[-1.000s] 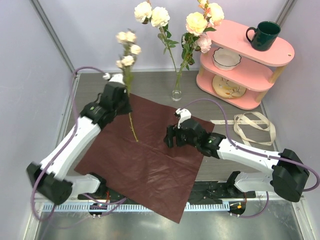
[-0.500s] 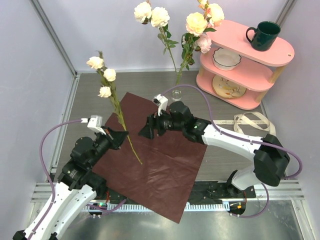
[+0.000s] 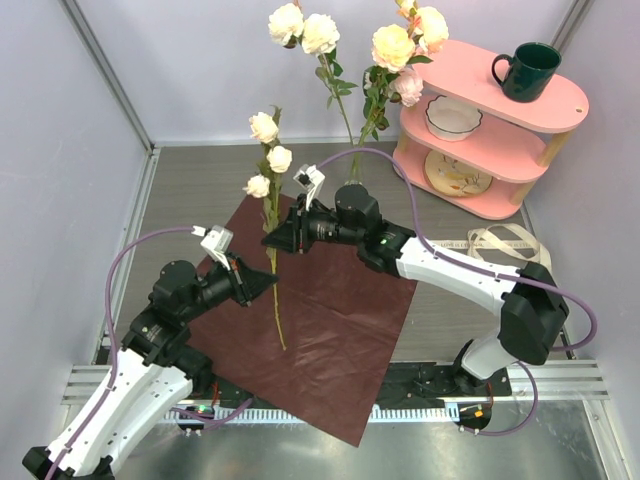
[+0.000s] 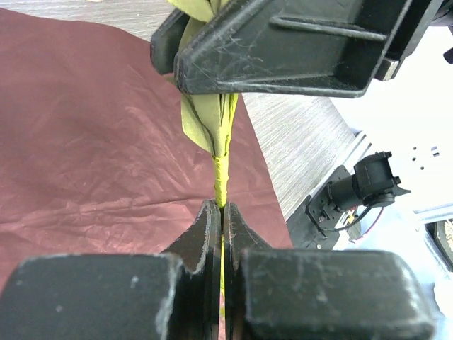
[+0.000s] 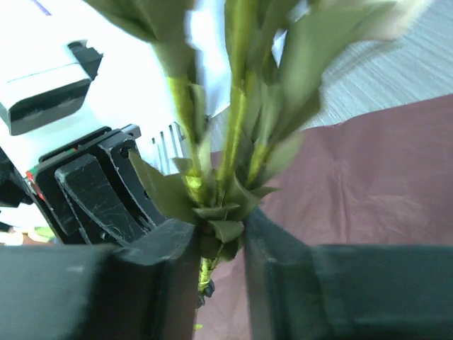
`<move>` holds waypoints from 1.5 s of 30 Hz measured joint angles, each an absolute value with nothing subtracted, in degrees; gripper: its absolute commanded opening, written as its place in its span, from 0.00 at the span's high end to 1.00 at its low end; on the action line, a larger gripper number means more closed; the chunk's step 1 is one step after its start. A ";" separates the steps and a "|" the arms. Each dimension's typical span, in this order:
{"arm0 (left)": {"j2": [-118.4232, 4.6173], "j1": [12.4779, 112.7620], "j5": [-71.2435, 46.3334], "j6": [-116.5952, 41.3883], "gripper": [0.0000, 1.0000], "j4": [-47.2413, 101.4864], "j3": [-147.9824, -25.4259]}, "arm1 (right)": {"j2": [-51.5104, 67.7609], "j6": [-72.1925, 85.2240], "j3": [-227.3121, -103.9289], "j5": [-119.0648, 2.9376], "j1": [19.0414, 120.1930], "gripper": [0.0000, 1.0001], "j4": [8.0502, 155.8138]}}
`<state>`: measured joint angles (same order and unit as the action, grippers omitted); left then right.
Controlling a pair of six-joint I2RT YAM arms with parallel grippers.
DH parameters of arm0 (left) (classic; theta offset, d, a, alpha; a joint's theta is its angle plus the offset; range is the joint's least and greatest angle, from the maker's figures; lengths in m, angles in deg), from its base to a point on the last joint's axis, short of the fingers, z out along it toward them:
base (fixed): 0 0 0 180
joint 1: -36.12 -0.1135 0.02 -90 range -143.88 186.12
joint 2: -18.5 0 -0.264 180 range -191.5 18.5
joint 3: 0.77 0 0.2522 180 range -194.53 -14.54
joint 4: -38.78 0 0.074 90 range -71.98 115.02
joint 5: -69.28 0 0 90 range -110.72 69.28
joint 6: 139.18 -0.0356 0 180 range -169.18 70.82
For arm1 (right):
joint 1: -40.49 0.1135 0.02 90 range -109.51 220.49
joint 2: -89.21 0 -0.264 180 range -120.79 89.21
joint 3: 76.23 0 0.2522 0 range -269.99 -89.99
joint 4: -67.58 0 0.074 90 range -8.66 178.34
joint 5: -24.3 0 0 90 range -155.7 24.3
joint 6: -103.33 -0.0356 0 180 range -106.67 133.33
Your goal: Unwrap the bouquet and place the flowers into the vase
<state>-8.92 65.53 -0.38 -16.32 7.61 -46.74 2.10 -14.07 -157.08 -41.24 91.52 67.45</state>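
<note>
Swung back over the maroon wrapping paper (image 3: 330,320), the rose stem (image 3: 279,312) sits pinched in the left gripper (image 3: 270,283) while the right gripper (image 3: 272,242) narrows around its leaves (image 5: 225,202) (firm grip unclear), so the left should release only afterwards.

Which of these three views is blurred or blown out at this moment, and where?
Top external: sharp and evenly lit, the rose stem and maroon wrapping paper crisp. Left wrist: stem and paper in focus, but the background at right is blown out white. Right wrist: the leaves near the top are smeared, and the upper left is washed out.
</note>
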 measured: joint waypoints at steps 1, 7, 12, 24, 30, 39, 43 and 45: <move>-8.94 65.53 0.02 -16.58 1.00 7.63 -46.83 | 2.18 -13.87 -157.05 -41.80 91.54 0.92 67.56; -10.29 65.46 0.85 -17.46 0.41 7.59 -47.31 | 4.37 -11.62 -156.79 -46.02 92.21 0.99 70.07; -10.86 65.49 0.28 -18.40 0.29 5.51 -48.60 | 8.17 -1.37 -158.67 -57.23 91.97 0.99 77.59; -8.72 65.49 -1.73 -19.86 0.27 3.61 -48.80 | 11.89 24.01 -169.23 -89.19 84.17 0.99 70.20; -8.57 65.49 -1.89 -19.95 0.27 3.54 -48.80 | 6.60 28.75 -171.04 -90.00 77.11 0.99 58.75; -8.46 65.49 -1.93 -20.28 0.27 3.52 -48.80 | -2.21 35.02 -172.00 -86.85 75.19 0.99 49.24; -8.61 65.49 -1.84 -20.91 0.26 3.54 -48.80 | -4.37 36.66 -173.14 -85.74 75.06 0.99 46.62; -8.65 65.49 -1.76 -21.04 0.25 3.52 -48.80 | -5.40 37.32 -174.19 -85.50 74.88 0.99 45.92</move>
